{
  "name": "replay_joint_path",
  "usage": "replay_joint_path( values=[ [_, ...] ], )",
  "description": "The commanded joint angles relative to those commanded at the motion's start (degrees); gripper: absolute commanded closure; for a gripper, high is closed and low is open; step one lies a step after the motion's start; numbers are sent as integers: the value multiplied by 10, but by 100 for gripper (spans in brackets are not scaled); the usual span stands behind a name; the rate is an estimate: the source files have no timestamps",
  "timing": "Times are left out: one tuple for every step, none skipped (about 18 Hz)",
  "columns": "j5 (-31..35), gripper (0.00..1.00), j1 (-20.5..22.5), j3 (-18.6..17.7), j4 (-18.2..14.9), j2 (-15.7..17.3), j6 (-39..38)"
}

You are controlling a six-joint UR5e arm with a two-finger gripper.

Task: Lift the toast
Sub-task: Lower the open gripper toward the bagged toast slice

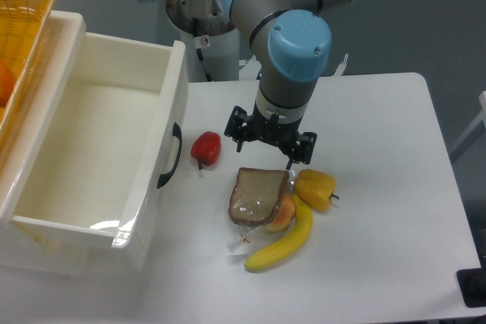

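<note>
**Hand hangs just behind the wrapped toast**

The toast lies flat on the white counter in its crinkly clear wrap, right in the middle of a tight little cluster. Crowding it on the right is a yellow pepper, close to the slice's upper right corner. A banana curves along the lower right, and an orange-tan rounded thing peeks out from under the slice's right edge, mostly covered, so what it is stays hard to tell. Off to the left, apart from the pile, sits a red pepper.

The hand hovers over the far edge of the toast, seen from above with the wrist blocking much of it; its fingers stand wide apart, and nothing shows between them.

On the left stands a big white bin, its black handle facing the red pepper; the visible inside shows only bare walls and floor. Behind it a yellow woven basket is cut off by the frame edge, with something orange just showing inside
</note>
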Motion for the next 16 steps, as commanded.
replay_joint_path(
  values=[
    [1, 0, -1, 0, 0, -1, 1],
    [1, 0, -1, 0, 0, -3, 1],
    [-1, 0, -1, 0, 0, -4, 0],
    [-3, 0, 0, 0, 2, -4, -1],
    [-4, 0, -1, -1, 4, -6, -2],
    [-4, 0, -2, -3, 4, -11, -2],
    [-4, 0, -2, -4, 5, -14, -2],
    [-4, 0, -3, -5, 7, -20, -3],
    [-4, 0, -3, -11, 13, -25, -7],
    [-3, 0, -3, -21, 31, -25, -6],
    [-2, 0, -4, -35, 56, -25, -6],
    [-2, 0, -4, -45, 77, -25, -8],
    [-3, 0, -4, -47, 82, -29, -5],
    [-4, 0, -4, -45, 83, -40, -1],
    [-4, 0, -4, -41, 85, -57, -1],
    [-4, 0, -5, -36, 85, -71, -1]
  ],
)
